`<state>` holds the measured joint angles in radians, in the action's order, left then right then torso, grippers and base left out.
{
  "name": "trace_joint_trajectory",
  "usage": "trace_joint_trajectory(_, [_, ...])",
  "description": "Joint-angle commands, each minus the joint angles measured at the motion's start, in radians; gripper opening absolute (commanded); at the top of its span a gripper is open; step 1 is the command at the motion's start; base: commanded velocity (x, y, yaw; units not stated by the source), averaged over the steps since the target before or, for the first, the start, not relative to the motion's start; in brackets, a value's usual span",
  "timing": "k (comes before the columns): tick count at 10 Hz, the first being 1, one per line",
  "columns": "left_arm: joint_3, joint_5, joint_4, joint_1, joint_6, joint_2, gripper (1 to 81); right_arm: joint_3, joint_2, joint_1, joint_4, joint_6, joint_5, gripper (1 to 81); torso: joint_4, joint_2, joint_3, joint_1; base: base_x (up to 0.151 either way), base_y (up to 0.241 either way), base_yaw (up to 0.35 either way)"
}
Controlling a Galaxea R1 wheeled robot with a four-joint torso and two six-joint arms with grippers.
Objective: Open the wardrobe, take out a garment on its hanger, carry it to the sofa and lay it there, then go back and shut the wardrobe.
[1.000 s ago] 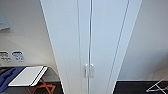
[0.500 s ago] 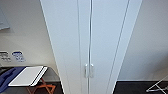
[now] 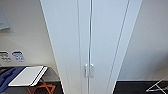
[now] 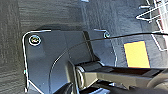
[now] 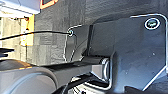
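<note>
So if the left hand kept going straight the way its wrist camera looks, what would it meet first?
Probably the dark carpet floor: it faces down at it, with a yellow patch off to one side. Depth is unclear.

The light is bright and even. The wardrobe [image 3: 90, 37] looks soft and blurry, and its sides lean outward.

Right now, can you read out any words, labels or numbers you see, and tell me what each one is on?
Nothing is legible.
Blue-and-white sticker on the wall: too blurred to read.
Wall plate beside it: too blurred to read.
Wardrobe: no text on its doors.
</note>
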<state>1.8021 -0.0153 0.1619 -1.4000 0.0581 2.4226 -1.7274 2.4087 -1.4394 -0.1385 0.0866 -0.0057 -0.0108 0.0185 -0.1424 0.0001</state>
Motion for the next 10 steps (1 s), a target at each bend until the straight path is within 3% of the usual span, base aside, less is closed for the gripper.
trace_joint_trajectory(1, [-0.224,0.051,0.042,0.156,-0.007,-0.17,81.1,0.247,-0.192,0.162,-0.01,-0.005,-0.034,81.1,0.0,0.0,0.0,0.0,0.0,0.0,0.0])
trace_joint_trajectory(5, [-0.369,0.046,0.099,0.316,-0.007,-0.279,81.1,0.453,-0.322,0.335,-0.009,-0.005,-0.045,81.1,0.0,0.0,0.0,0.0,0.0,0.0,0.0])
trace_joint_trajectory(10, [-0.469,0.087,0.091,0.508,-0.001,-0.376,81.1,0.563,-0.383,0.547,0.002,0.005,-0.054,81.1,0.0,-0.001,-0.002,0.001,0.0,0.0,0.0])
